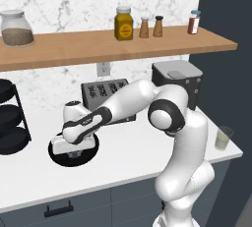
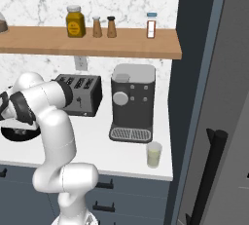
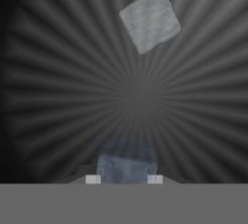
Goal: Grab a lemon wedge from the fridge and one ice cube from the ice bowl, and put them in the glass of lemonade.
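With our gripper [image 3: 122,179] down in the black ice bowl [image 1: 55,156] and its tips pinching one ice cube [image 3: 127,168], we judge the cube light, hard and slippery, best squeezed across flat opposite faces.

Bowl [image 1: 55,156]: mostly hidden under hand. Ice cube [image 3: 127,168]: bottom cut off between fingertips; grip unclear. Rack [image 1: 10,118]: cut by left edge.
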Tool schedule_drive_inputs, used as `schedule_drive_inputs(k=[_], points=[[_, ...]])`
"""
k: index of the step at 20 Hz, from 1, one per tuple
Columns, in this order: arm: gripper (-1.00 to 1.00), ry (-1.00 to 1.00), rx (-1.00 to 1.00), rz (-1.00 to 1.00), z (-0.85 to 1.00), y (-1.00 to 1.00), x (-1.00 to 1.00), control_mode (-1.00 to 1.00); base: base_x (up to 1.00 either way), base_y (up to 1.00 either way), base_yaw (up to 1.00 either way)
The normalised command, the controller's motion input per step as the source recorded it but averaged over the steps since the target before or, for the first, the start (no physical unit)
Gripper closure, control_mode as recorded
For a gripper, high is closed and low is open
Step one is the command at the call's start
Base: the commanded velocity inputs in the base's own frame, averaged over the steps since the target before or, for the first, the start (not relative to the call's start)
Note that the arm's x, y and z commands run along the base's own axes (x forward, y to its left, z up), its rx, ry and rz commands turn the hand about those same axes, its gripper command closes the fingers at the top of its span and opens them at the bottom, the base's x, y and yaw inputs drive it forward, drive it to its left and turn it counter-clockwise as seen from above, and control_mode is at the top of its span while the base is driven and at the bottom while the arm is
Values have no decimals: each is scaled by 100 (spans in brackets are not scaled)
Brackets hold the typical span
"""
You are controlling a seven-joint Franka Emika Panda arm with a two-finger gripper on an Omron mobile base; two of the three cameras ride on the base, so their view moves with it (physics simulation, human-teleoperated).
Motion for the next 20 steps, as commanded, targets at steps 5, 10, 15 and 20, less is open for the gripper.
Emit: schedule_drive_inputs(k=[5,10,15,20], points=[[100,0,0,0,-1,0,0,-100,0,0,0],[100,-8,0,0,54,-2,-52,-100,0,0,0],[100,-19,0,0,92,-24,-100,-100,0,0,0],[100,-7,0,0,59,-72,-70,-100,0,0,0]])
